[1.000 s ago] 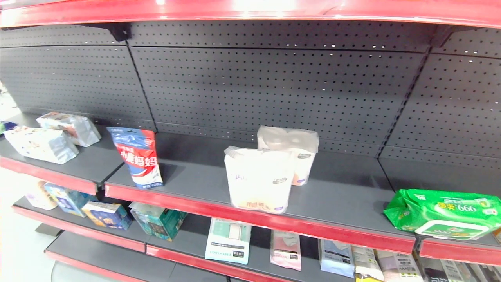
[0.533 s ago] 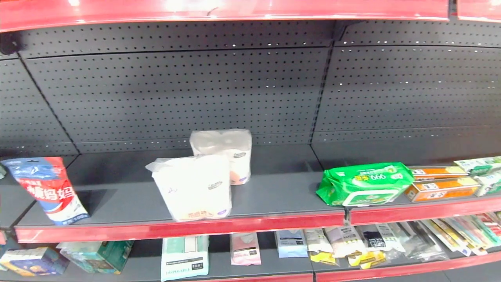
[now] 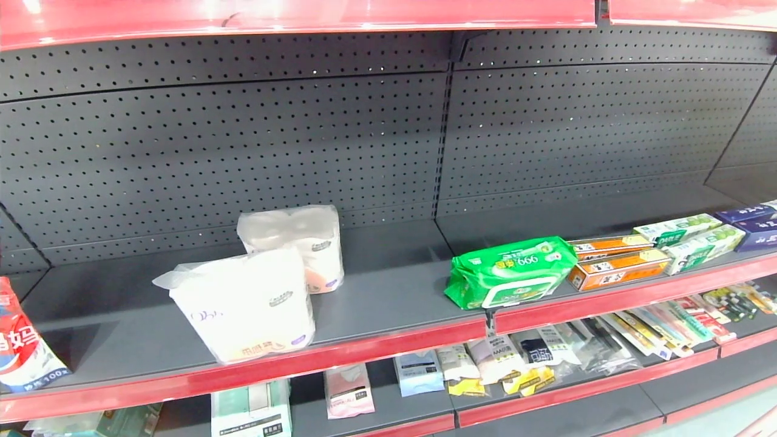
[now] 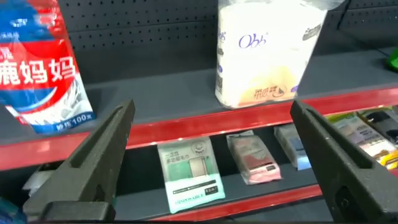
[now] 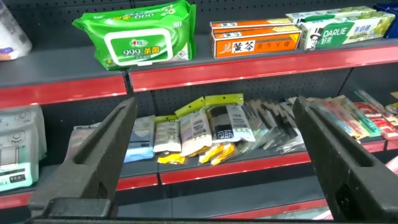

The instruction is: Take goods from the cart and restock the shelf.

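Shelf deck [image 3: 388,285]: flat, matt dark grey sheet metal, split into bays by narrow seams.
Back panel [image 3: 243,133]: dark grey pegboard, even rows of small round holes, vertical joints between bays.
Front lip [image 3: 376,345]: glossy red strip along the deck's edge.
Upper shelf [image 3: 303,15]: same glossy red, catching ceiling light.
Front tissue pack [image 3: 249,306]: soft, bulging, white crinkled film, upright at the deck's front edge.
Rear roll pack [image 3: 297,243]: clear film over white rolls, upright just behind the front pack.
Wipes pack [image 3: 510,273]: shiny green pillow pouch with a white flip lid, lying flat at the near end of the next bay to the right.
Orange cartons [image 3: 616,270]: two long slim boxes side by side, just beside the wipes.
Toothpaste cartons [image 3: 692,237]: long green-and-white boxes farther right, then dark blue cartons [image 3: 749,220].
Red-and-blue pouch [image 3: 24,355]: glossy, standing at the deck's far left.
Lower-tier packets [image 3: 522,358]: flat sachets and blister packs overlapping on the shelf below.
Left gripper [image 4: 211,107]: dark wedge-shaped fingers spread wide, nothing between, facing the front lip below the front tissue pack.
Right gripper [image 5: 214,104]: likewise spread wide and empty, facing the lower tier under the wipes.
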Robot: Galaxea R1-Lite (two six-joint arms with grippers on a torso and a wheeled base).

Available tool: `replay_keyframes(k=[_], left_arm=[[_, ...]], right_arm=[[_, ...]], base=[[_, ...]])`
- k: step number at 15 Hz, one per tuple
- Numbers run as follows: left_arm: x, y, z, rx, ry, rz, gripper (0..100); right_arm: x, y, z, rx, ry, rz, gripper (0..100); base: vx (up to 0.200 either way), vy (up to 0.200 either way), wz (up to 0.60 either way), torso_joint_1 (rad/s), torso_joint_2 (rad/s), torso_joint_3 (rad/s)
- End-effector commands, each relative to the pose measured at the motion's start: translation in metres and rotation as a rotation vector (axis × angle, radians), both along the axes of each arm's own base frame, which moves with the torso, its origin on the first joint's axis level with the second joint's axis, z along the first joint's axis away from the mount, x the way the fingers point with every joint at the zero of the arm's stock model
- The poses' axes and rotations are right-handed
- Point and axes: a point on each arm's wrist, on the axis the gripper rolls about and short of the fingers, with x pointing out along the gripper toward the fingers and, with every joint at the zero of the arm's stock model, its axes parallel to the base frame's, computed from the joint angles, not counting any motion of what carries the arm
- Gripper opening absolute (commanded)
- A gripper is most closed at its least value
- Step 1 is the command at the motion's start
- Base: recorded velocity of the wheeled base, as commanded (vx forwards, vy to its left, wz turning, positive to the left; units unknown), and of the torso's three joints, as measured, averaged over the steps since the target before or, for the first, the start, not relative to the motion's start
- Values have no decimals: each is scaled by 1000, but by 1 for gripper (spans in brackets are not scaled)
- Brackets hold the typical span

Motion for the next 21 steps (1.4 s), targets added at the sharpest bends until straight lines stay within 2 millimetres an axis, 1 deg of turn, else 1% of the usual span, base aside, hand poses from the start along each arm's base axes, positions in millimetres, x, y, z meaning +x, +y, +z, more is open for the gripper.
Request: replay_keyframes(k=[1, 2, 3, 4, 5, 6, 7, 10, 18, 20, 21], left_arm=[[12, 0, 87, -32, -5, -5, 100], [35, 1, 138, -116, 5, 20, 100], [59, 1, 169, -126, 30, 62, 100], [77, 3, 169, -112, 105, 127, 100], [84, 4, 165, -100, 146, 166, 100], [97, 7, 149, -77, 253, 259, 100], [103, 8, 144, -69, 288, 295, 100], [124, 21, 118, -78, 457, 423, 100], [151, 27, 92, -59, 649, 425, 100], [163, 28, 83, -54, 710, 426, 100], [172, 30, 77, -51, 737, 422, 100]], right_arm=[[0, 0, 0, 0, 2, 1, 100], [0, 0, 0, 0, 2, 0, 100], [0, 0, 0, 0, 2, 0, 100], [0, 0, 0, 0, 2, 0, 100], [0, 0, 0, 0, 2, 0, 100], [0, 0, 0, 0, 2, 0, 100], [0, 0, 0, 0, 2, 0, 100], [0, 0, 0, 0, 2, 0, 100], [0, 0, 0, 0, 2, 0, 100], [0, 0, 0, 0, 2, 0, 100], [0, 0, 0, 0, 2, 0, 100]], base=[[0, 0, 0, 0, 0, 0], [0, 0, 0, 0, 0, 0], [0, 0, 0, 0, 0, 0], [0, 0, 0, 0, 0, 0], [0, 0, 0, 0, 0, 0], [0, 0, 0, 0, 0, 0], [0, 0, 0, 0, 0, 0], [0, 0, 0, 0, 0, 0], [0, 0, 0, 0, 0, 0], [0, 0, 0, 0, 0, 0], [0, 0, 0, 0, 0, 0]])
